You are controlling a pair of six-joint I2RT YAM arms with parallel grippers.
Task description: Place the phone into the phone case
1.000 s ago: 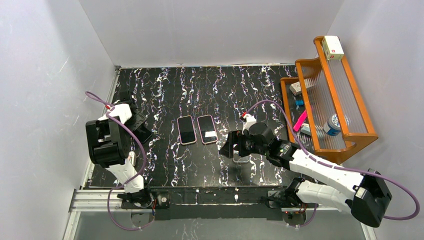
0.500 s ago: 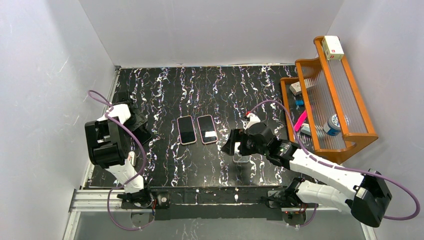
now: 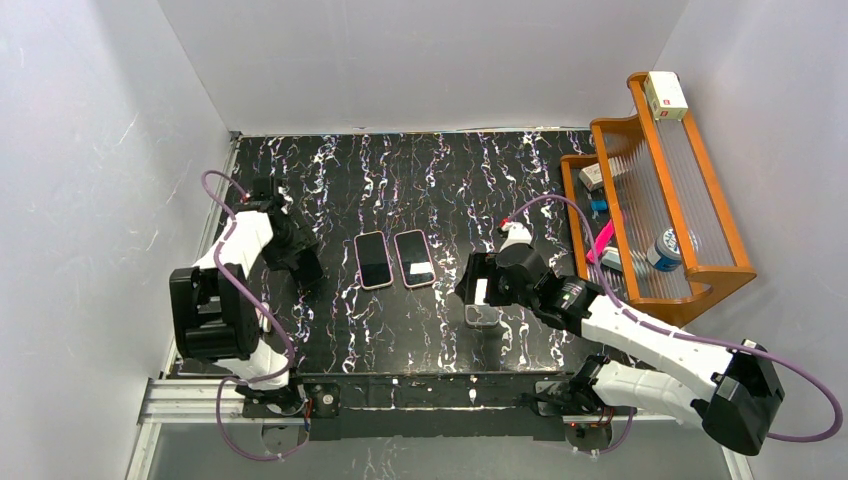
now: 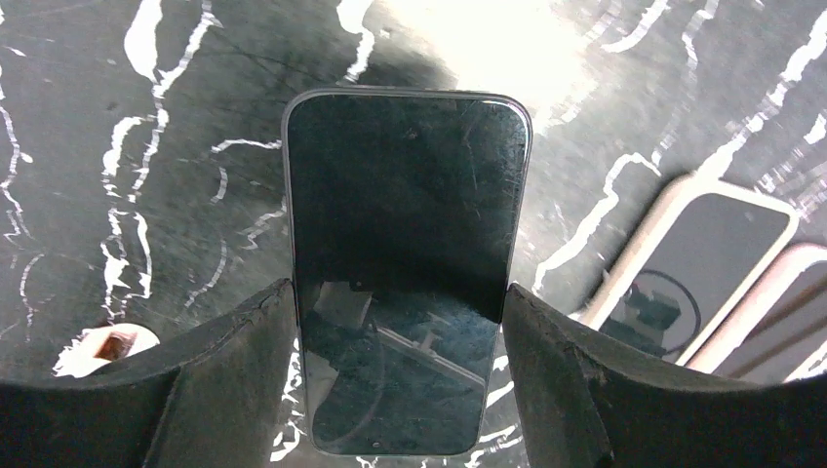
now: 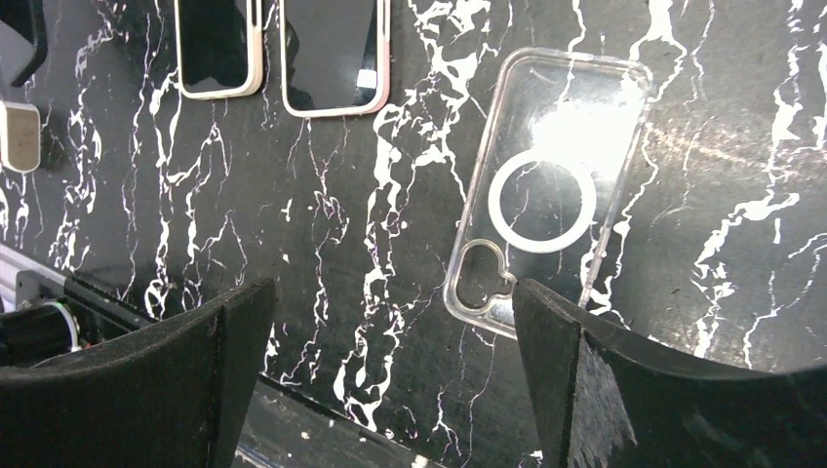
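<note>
Nearest, the clear case point(image 5: 546, 190) lies flat on the bench point(image 3: 450, 170), a little right of centre, with its white ring and camera cut-out showing. The right gripper point(image 3: 478, 283) hangs over the case's far end, its jaws spread wide with nothing between them and clear of the case.

Farther back and to the left, the left gripper point(image 3: 300, 262) holds the phone point(image 4: 405, 224). The phone is bare and dark, and is held screen up a little above the bench. The jaws stand apart by the phone's width, with one finger point(image 4: 244, 370) along each long edge. They press on it and hold it. The phone is well apart from the case, on the other side of the bench centre.

Between them, just right of the phone, one cased phone point(image 3: 373, 260) and another point(image 3: 414, 258) lie side by side, screens up, near each other.

At the far right stands a wooden rack point(image 3: 700, 288) holding small items, with a white box point(image 3: 665, 95) on its top
</note>
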